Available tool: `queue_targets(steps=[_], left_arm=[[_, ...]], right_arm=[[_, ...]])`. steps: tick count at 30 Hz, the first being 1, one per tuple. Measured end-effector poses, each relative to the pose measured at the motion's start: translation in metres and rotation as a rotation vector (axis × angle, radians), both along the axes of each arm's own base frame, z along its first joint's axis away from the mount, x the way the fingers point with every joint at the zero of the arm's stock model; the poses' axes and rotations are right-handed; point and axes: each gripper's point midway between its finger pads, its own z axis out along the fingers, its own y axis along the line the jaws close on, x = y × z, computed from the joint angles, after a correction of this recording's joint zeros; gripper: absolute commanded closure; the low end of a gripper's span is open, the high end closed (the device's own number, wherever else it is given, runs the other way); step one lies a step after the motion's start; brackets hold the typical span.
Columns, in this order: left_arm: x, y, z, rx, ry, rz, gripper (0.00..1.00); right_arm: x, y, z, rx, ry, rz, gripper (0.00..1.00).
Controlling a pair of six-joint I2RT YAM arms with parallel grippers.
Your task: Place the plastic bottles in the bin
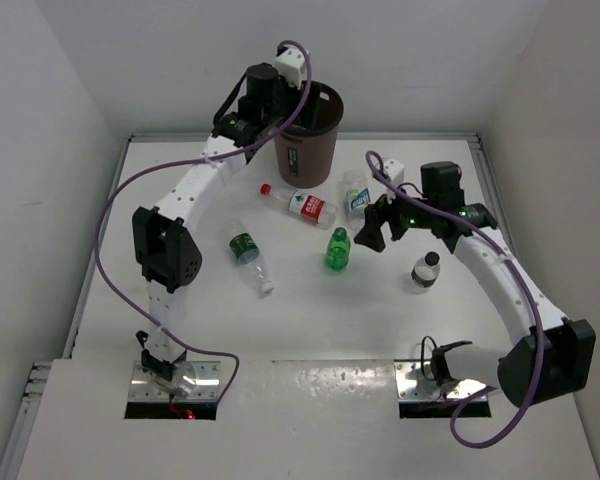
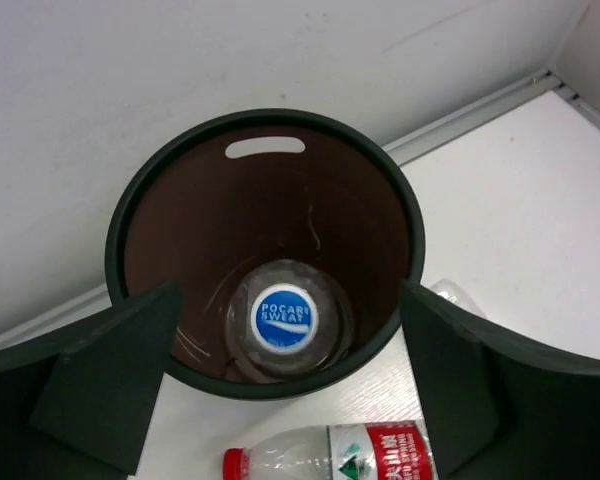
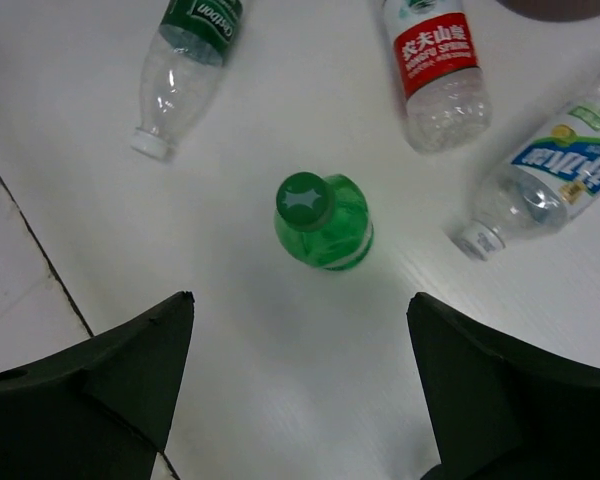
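Five bottles are out on the table (image 1: pixel 310 320), and a sixth one (image 2: pixel 285 318) is already at the bottom of the bin (image 1: pixel 308 150). You can see its round blue Pocari Sweat top from the left wrist view.

Going outward from the bin:
- The red-white labelled bottle (image 1: pixel 302 205) is lying on its side just in front of it.
- The blue-white labelled bottle (image 1: pixel 356 193) is lying just off the bin's front right.
- The green translucent bottle (image 1: pixel 338 250) is standing upright further toward the near edge.
- The dark-green labelled bottle (image 1: pixel 250 255) is on its side off to the bin's front left, well apart.
- The short black-capped bottle (image 1: pixel 425 270) is standing farthest from the bin, front right.

The left gripper (image 2: pixel 287 300) hangs right over the bin's mouth, fingers spread wide with nothing in them. The right gripper (image 3: pixel 300 300) hovers above the green translucent bottle, also spread wide, holding nothing and not touching it.
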Motion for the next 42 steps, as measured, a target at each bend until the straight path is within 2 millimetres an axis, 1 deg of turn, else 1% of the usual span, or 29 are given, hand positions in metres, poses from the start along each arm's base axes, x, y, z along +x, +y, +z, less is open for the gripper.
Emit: queue_targets(steps=[5, 6, 8, 9, 10, 12, 15, 17, 19, 21, 23, 24, 25, 27, 29, 31, 33, 34, 36, 37, 38, 40, 42], left_arm=[[-0.003, 0.002, 0.011, -0.02, -0.015, 0.031, 0.0], [-0.005, 0.002, 0.016, -0.029, -0.019, 0.032, 0.0], [-0.012, 0.006, 0.034, -0.055, -0.042, 0.035, 0.0], [-0.02, 0.01, 0.053, -0.071, -0.07, 0.036, 0.0], [-0.024, 0.012, 0.063, -0.078, -0.084, 0.035, 0.0], [-0.041, 0.022, 0.096, -0.105, -0.14, 0.039, 0.0], [-0.077, 0.048, 0.154, -0.148, -0.248, 0.065, 0.0], [-0.1, 0.066, 0.184, -0.174, -0.308, 0.087, 0.0], [-0.117, 0.086, 0.204, -0.191, -0.356, 0.116, 0.0], [-0.125, 0.106, 0.213, -0.198, -0.381, 0.152, 0.0], [-0.126, 0.123, 0.206, -0.187, -0.373, 0.189, 0.0], [-0.125, 0.13, 0.201, -0.181, -0.363, 0.207, 0.0], [-0.123, 0.137, 0.192, -0.172, -0.346, 0.223, 0.0], [-0.116, 0.149, 0.168, -0.149, -0.295, 0.254, 0.0], [-0.111, 0.161, 0.142, -0.124, -0.239, 0.282, 0.0], [-0.107, 0.175, 0.117, -0.105, -0.184, 0.311, 0.0], [-0.109, 0.19, 0.095, -0.09, -0.136, 0.341, 0.0], [-0.111, 0.195, 0.087, -0.086, -0.119, 0.352, 0.0], [-0.117, 0.207, 0.073, -0.083, -0.091, 0.372, 0.0], [-0.121, 0.211, 0.069, -0.083, -0.084, 0.378, 0.0], [-0.126, 0.214, 0.064, -0.08, -0.077, 0.383, 0.0], [-0.134, 0.218, 0.059, -0.071, -0.071, 0.379, 0.01], [-0.143, 0.217, 0.054, -0.04, -0.073, 0.339, 0.01]], right_arm=[[0.002, 0.03, -0.014, -0.031, 0.0, 0.071, 0.19], [0.004, 0.035, -0.017, -0.033, -0.002, 0.077, 0.19], [0.009, 0.043, -0.019, -0.031, -0.018, 0.078, 0.23], [0.012, 0.047, -0.02, -0.026, -0.027, 0.076, 0.24], [0.014, 0.049, -0.021, -0.025, -0.032, 0.072, 0.25], [0.017, 0.055, -0.024, -0.025, -0.043, 0.076, 0.26], [0.023, 0.062, -0.028, -0.031, -0.057, 0.079, 0.26], [0.024, 0.066, -0.032, -0.036, -0.061, 0.087, 0.26], [0.021, 0.068, -0.038, -0.046, -0.058, 0.09, 0.26], [0.018, 0.069, -0.045, -0.055, -0.048, 0.092, 0.28], [0.015, 0.068, -0.054, -0.062, -0.035, 0.095, 0.32], [0.014, 0.068, -0.058, -0.068, -0.028, 0.096, 0.35], [0.013, 0.068, -0.062, -0.072, -0.024, 0.097, 0.35], [0.012, 0.066, -0.071, -0.083, -0.008, 0.092, 0.36], [0.012, 0.065, -0.077, -0.092, -0.001, 0.087, 0.41], [0.015, 0.064, -0.079, -0.095, -0.009, 0.08, 0.46], [0.018, 0.065, -0.079, -0.096, -0.019, 0.074, 0.49], [0.02, 0.065, -0.08, -0.098, -0.024, 0.07, 0.53], [0.024, 0.066, -0.081, -0.1, -0.033, 0.062, 0.59], [0.026, 0.066, -0.082, -0.101, -0.035, 0.059, 0.65], [0.029, 0.067, -0.081, -0.101, -0.046, 0.058, 0.69], [0.034, 0.067, -0.079, -0.101, -0.058, 0.05, 0.78], [0.035, 0.067, -0.078, -0.105, -0.055, 0.049, 0.84]])
